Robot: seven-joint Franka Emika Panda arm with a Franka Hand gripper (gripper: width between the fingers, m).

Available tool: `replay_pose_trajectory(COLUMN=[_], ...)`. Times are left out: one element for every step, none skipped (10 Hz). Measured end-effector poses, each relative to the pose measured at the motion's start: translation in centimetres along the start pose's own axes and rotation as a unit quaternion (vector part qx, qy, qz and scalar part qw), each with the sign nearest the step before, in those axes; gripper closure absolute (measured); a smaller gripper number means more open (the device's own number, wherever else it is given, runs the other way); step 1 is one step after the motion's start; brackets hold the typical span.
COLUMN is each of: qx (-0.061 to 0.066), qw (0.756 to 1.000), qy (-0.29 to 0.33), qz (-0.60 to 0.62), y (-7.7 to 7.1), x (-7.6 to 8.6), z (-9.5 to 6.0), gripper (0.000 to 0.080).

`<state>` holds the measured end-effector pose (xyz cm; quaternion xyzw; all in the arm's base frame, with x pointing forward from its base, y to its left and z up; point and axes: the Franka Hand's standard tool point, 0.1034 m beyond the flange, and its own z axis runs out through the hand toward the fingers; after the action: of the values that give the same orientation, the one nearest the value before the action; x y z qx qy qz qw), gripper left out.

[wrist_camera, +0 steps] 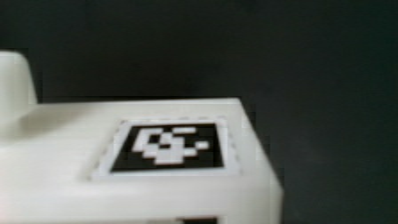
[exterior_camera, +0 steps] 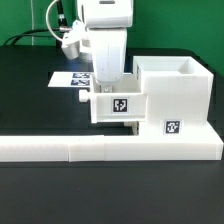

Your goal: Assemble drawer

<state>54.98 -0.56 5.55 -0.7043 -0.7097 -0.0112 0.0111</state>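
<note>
Exterior view: drawer case [exterior_camera: 178, 95] sits near tabletop [exterior_camera: 30, 100] front edge, behind border wall [exterior_camera: 60, 150]. Tray [exterior_camera: 118, 105] beside it, hand [exterior_camera: 106, 80] right above; grip can't tell. Wrist view: tray's tag [wrist_camera: 169, 148] close up, blurry.

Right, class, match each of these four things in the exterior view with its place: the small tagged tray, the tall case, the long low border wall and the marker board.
Things:
1. small tray
2. tall case
3. border wall
4. marker board

Places:
A. along the front, nearest the camera
B. flat on the table, behind the arm
C. directly below the gripper
D. on the exterior view's right, open side up

Pairs: 1-C, 2-D, 3-A, 4-B
</note>
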Motion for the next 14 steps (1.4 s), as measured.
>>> replay_pose_trajectory(qx=[0.000, 0.000, 0.000, -0.001, -0.001, -0.001, -0.005, -0.006, -0.006, -0.006, -0.006, -0.005, -0.006, -0.004], qw=[1.000, 1.000, 1.000, 1.000, 1.000, 1.000, 1.000, 1.000, 1.000, 1.000, 1.000, 1.000, 1.000, 1.000], qy=[0.000, 0.000, 0.001, 0.003, 0.003, 0.003, 0.003, 0.003, 0.003, 0.003, 0.003, 0.001, -0.001, -0.003], qz=[0.000, 0.000, -0.001, -0.005, -0.009, -0.009, -0.011, -0.006, -0.006, -0.006, -0.006, -0.004, -0.003, -0.004], y=[0.0, 0.0, 0.1, 0.4, 0.5, 0.5, 0.5, 0.5, 0.5, 0.5, 0.5, 0.8, 1.1, 1.2], x=[0.0, 0.0, 0.2, 0.8, 0.8, 0.9, 0.8, 0.8, 0.7, 0.7, 0.7, 0.6, 0.7, 0.7], z=[0.0, 0.0, 0.0, 0.2, 0.2, 0.3, 0.3, 0.3, 0.3, 0.3, 0.2, -0.2, -0.6, -1.2], gripper=[0.0757, 0.0757, 0.0757, 0.0757, 0.0757, 0.0757, 0.0757, 0.0756, 0.0756, 0.0750, 0.0750, 0.0547, 0.0547, 0.0346])
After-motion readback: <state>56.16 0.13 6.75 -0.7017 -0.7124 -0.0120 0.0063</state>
